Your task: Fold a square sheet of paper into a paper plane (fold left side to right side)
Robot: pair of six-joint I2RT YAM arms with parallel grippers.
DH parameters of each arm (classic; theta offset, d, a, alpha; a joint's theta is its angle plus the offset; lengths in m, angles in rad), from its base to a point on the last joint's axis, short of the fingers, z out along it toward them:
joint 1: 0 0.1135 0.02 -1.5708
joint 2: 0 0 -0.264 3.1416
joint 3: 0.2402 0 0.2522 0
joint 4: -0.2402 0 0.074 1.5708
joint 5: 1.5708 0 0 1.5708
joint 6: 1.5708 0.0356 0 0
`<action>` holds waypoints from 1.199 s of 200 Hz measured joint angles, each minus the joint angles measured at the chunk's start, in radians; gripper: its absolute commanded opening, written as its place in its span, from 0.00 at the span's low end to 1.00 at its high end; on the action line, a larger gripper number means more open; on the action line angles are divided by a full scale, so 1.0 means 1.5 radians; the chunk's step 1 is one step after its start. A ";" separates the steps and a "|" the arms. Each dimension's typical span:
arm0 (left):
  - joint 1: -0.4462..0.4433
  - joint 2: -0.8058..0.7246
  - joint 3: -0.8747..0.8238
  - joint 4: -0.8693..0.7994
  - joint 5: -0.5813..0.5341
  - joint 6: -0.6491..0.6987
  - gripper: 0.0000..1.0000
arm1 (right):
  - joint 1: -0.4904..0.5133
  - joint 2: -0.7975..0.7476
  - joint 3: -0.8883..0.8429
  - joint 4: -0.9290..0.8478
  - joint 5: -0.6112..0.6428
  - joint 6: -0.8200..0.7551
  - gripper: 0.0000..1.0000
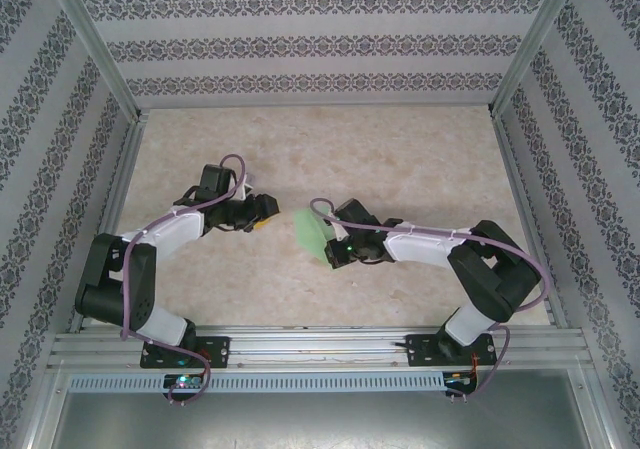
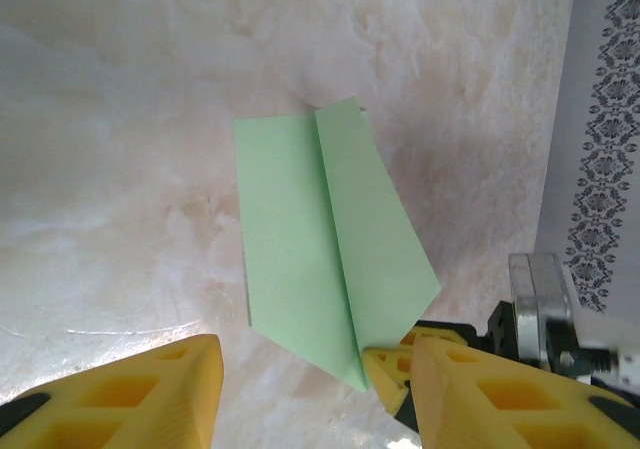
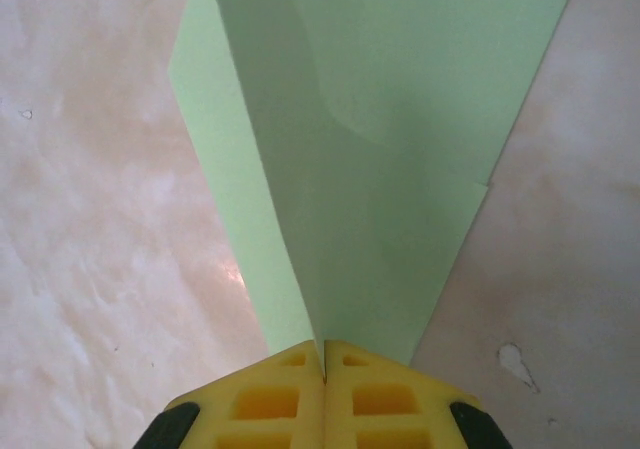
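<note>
- Currently I am watching the right gripper (image 3: 323,354) pinching the plane (image 2: 325,234) by its pointed end, jaws pressing fully together on the paper.
- I am seeing the plane over the middle of the table (image 1: 400,159), between the two grippers, as a green dart with a crease running down its length.
- The left gripper (image 1: 262,212) is standing about half open, gripping nothing, its fingers facing the plane from just beside it.
- I am not managing to tell whether the plane's far end is resting on the table or hanging above it.
</note>
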 measured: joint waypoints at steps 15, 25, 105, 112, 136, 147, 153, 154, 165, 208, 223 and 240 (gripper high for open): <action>-0.005 0.009 -0.006 0.003 0.007 -0.001 0.52 | -0.020 0.000 -0.012 0.015 -0.041 0.005 0.00; -0.010 0.014 -0.011 0.007 0.010 -0.003 0.52 | -0.030 0.000 -0.016 0.025 -0.063 0.007 0.00; -0.056 0.045 -0.022 0.051 0.023 -0.032 0.52 | -0.049 0.047 -0.029 0.089 -0.152 0.012 0.00; -0.059 0.048 -0.022 0.054 0.024 -0.035 0.52 | -0.049 0.047 -0.029 0.091 -0.153 0.012 0.00; -0.067 0.057 -0.022 0.063 0.025 -0.041 0.52 | -0.049 0.050 -0.031 0.099 -0.157 0.012 0.00; -0.072 0.061 -0.022 0.065 0.025 -0.043 0.52 | -0.052 0.050 -0.033 0.104 -0.159 0.012 0.00; -0.076 0.063 -0.022 0.066 0.025 -0.045 0.52 | -0.053 0.050 -0.034 0.107 -0.161 0.012 0.00; -0.077 0.064 -0.022 0.067 0.025 -0.045 0.52 | -0.053 0.050 -0.034 0.107 -0.161 0.012 0.00; -0.085 0.071 -0.021 0.069 0.025 -0.048 0.52 | -0.056 0.050 -0.038 0.114 -0.165 0.015 0.00; -0.124 0.114 -0.007 0.083 0.025 -0.064 0.52 | -0.062 0.050 -0.044 0.124 -0.175 0.023 0.00; -0.133 0.129 0.002 0.089 0.025 -0.070 0.52 | -0.062 0.050 -0.045 0.125 -0.176 0.023 0.00; -0.141 0.142 0.013 0.097 0.025 -0.075 0.52 | -0.062 0.050 -0.045 0.126 -0.176 0.024 0.00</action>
